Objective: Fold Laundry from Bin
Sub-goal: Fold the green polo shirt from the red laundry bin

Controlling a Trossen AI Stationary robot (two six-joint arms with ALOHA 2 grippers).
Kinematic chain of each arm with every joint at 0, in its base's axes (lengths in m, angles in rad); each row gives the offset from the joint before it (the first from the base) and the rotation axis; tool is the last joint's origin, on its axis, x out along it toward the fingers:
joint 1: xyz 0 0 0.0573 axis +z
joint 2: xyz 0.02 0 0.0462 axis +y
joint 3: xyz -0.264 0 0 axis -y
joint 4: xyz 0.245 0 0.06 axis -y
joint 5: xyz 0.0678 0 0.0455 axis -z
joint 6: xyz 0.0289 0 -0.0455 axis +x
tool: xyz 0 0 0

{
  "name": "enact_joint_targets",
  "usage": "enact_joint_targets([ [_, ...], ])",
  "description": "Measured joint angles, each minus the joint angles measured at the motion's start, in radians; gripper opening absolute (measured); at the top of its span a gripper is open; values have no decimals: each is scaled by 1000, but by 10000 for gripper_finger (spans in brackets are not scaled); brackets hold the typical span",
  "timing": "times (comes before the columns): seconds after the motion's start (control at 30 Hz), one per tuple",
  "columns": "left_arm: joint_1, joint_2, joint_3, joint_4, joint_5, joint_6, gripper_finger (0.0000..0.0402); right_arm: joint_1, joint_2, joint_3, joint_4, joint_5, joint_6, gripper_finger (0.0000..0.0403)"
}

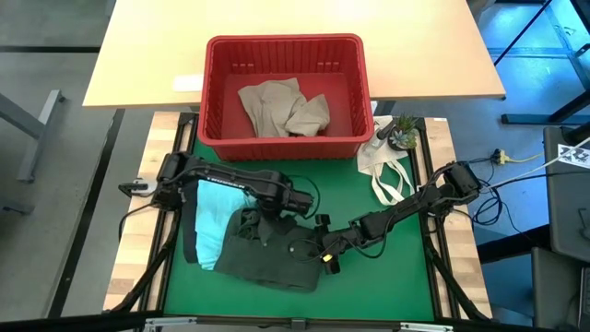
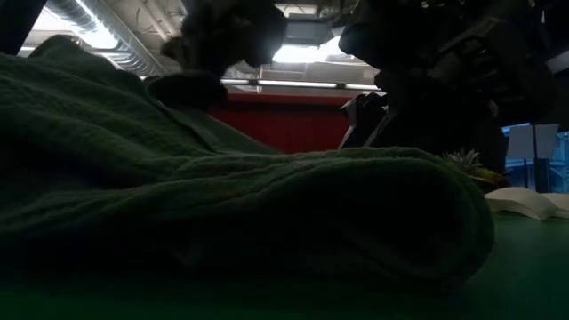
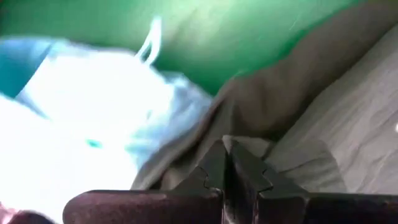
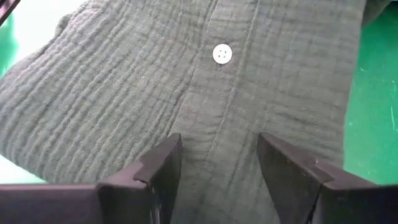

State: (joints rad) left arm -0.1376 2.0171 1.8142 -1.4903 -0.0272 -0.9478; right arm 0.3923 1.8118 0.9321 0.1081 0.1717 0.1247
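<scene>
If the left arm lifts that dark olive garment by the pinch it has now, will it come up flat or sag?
Probably sag: the dark olive garment lies in soft rumpled folds. The left gripper is shut on just a small tuck of it, so most would likely hang below. Its crinkled weave looks grippy, so slipping seems unlikely.

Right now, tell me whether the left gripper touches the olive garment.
Touching: in the left wrist view the left gripper is shut, pinching a fold of the olive garment.

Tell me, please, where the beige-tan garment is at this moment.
In the high view, the beige-tan garment lies crumpled inside the red bin, at the table's far side, beyond the green mat.
</scene>
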Motion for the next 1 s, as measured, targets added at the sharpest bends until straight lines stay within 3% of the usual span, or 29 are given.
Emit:
enact_joint_targets([
  [0.1,-39,0,34,-86,-8,-54,1,0,0,0,0,0,0,209],
  [0.67,-237,-17,37,-81,-10,-306,0,0,0,0,0,0,1,209],
  [1.0,-278,-141,-19,-81,-119,-353,0,0,0,0,-4,0,1,209],
])
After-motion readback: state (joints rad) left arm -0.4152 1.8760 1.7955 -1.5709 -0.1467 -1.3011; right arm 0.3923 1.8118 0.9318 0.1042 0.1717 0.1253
